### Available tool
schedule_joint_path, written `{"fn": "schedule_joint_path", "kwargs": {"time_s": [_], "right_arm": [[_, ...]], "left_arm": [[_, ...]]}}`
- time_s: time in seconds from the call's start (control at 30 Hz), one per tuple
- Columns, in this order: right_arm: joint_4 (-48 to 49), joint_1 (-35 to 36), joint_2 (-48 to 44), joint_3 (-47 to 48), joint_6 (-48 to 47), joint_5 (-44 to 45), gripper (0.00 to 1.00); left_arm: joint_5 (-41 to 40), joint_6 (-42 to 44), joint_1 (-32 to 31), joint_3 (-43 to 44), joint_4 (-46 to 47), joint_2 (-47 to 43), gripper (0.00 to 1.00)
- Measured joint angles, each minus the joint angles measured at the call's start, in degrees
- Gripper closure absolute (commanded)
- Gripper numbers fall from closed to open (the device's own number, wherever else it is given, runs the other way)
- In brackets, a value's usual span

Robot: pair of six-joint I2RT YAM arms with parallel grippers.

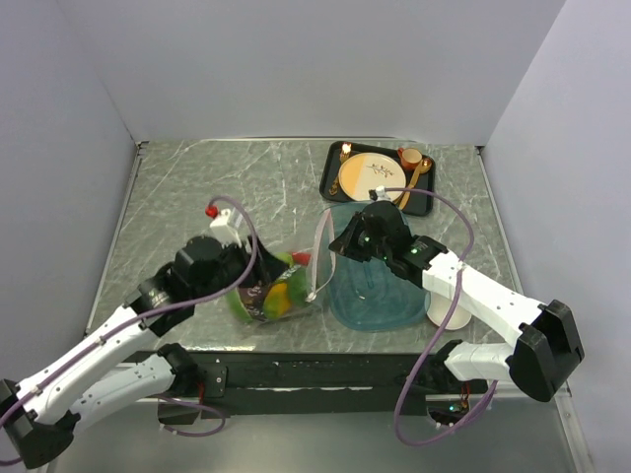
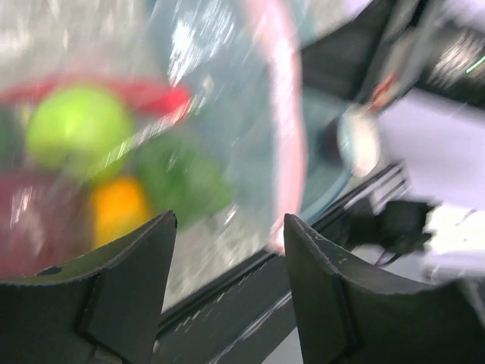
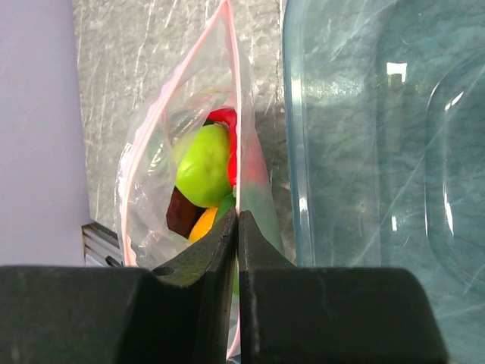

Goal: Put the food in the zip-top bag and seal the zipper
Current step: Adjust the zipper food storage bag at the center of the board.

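The clear zip-top bag [image 1: 279, 288] lies near the table's front, left of centre, with the food [image 1: 277, 296] inside it: green, yellow, red and dark purple pieces. The pink zipper [image 1: 315, 258] stands up along the bag's right side, with the mouth gaping. My right gripper [image 1: 332, 247] is shut on the zipper strip [image 3: 235, 121]; its jaws [image 3: 237, 218] are pressed together on the bag's edge above the green piece [image 3: 203, 163]. My left gripper [image 1: 246, 279] is at the bag's left side, open [image 2: 227, 227] and holding nothing. The food [image 2: 76, 125] and zipper [image 2: 288, 136] look blurred just beyond it.
A translucent teal oval tray [image 1: 380, 301] lies right of the bag, under my right wrist, and also shows in the right wrist view [image 3: 379, 152]. A black tray [image 1: 335, 163] with a tan plate, gold cutlery and an orange cup sits at the back right. A white cylinder [image 1: 438, 307] stands by the teal tray.
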Motion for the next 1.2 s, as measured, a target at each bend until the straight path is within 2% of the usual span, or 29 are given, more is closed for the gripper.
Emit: {"fn": "schedule_joint_path", "kwargs": {"time_s": [0.17, 0.37, 0.43, 0.5, 0.67, 0.77, 0.97, 1.1, 1.13, 1.17, 1.2], "right_arm": [[0.0, -0.5, -0.1, 0.0, 0.8, -1.7, 0.88], [0.9, -0.9, -0.2, 0.0, 1.4, -3.7, 0.88], [1.4, -1.0, -0.2, 0.0, 1.4, -4.3, 0.87], [1.6, -1.0, -0.2, 0.0, 1.3, -4.6, 0.86], [1.7, -1.2, -0.2, 0.0, 1.0, -4.8, 0.84], [1.7, -1.5, -0.2, 0.0, 0.8, -4.9, 0.83], [1.7, -2.8, -0.4, 0.0, 0.1, -5.6, 0.83], [1.7, -3.7, -0.4, 0.0, -0.2, -6.1, 0.84], [1.7, -3.7, -0.4, 0.0, -0.3, -6.1, 0.82], [1.7, -3.7, -0.3, 0.0, -0.3, -6.2, 0.68], [1.6, -3.7, -0.3, 0.0, -0.3, -6.0, 0.64]], "left_arm": [[-1.4, 0.0, -3.7, -10.9, -0.1, -8.1, 0.38], [-6.4, 0.1, -8.4, -16.6, 3.8, -14.1, 0.42], [-9.3, 0.4, -10.6, -17.1, 5.0, -12.7, 0.43], [-13.8, 0.6, -13.2, -16.7, 5.4, -8.9, 0.37], [-31.3, -0.1, -21.7, -12.2, 3.9, 3.7, 0.35], [-38.1, 0.4, -24.5, -11.4, 6.4, 4.8, 0.34], [-42.0, 4.0, -28.5, -16.0, 17.7, 1.0, 0.35], [-41.6, 4.9, -31.6, -19.0, 22.2, 3.3, 0.35], [-41.8, 5.2, -33.1, -19.3, 22.9, 4.8, 0.34], [-41.9, 5.4, -34.4, -19.3, 23.3, 6.1, 0.34], [-42.0, 5.6, -35.9, -19.3, 24.0, 7.4, 0.34]]}}
